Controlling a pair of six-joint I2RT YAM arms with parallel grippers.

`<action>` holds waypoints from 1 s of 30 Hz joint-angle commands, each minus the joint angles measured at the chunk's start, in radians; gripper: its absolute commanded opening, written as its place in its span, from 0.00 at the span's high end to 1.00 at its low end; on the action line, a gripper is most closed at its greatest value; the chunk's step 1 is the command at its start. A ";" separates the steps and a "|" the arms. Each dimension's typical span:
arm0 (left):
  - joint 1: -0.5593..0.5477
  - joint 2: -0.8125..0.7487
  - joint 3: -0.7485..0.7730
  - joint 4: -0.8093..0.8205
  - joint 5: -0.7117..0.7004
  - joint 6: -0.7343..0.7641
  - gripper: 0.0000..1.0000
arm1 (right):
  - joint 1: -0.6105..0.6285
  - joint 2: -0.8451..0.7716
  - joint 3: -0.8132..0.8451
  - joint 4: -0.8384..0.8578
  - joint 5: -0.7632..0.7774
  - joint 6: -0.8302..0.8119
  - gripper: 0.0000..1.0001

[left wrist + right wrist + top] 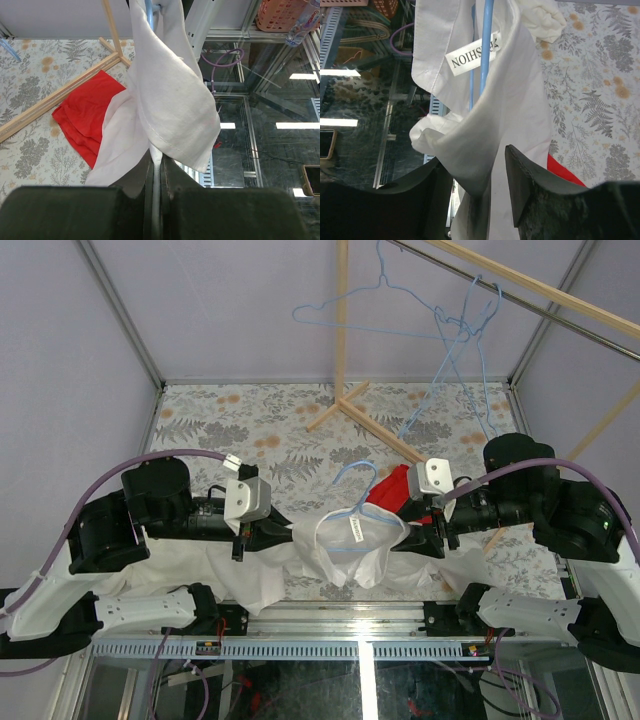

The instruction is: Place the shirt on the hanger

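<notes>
Shirt (345, 550) drapes over the hanger (352, 480) at the near middle. My left claw (156, 165) is clenched on its edge, and my right claw (476, 161) straddles the collar — grip unclear. The fabric is thin, limp and light — pinch seams.

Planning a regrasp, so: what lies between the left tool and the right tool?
Between the left tool and the right tool, the top external view shows the shirt, its collar looped around the blue hanger.
</notes>
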 commanded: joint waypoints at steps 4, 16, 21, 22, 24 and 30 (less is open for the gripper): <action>-0.003 -0.018 0.023 0.087 0.022 -0.002 1.00 | 0.001 0.003 -0.013 0.041 -0.034 0.056 0.73; -0.002 -0.029 -0.086 0.239 -0.099 -0.071 0.54 | 0.001 -0.126 -0.130 0.099 0.098 0.195 1.00; -0.002 -0.015 -0.137 0.334 -0.250 -0.128 0.31 | 0.001 -0.239 -0.246 0.128 0.245 0.325 1.00; -0.003 -0.012 -0.146 0.354 -0.281 -0.140 0.29 | 0.001 -0.261 -0.268 0.129 0.274 0.340 1.00; -0.002 -0.003 -0.168 0.402 -0.363 -0.173 0.25 | 0.001 -0.309 -0.307 0.129 0.345 0.401 1.00; -0.002 0.066 -0.192 0.516 -0.618 -0.273 0.20 | 0.002 -0.432 -0.413 0.130 0.511 0.571 1.00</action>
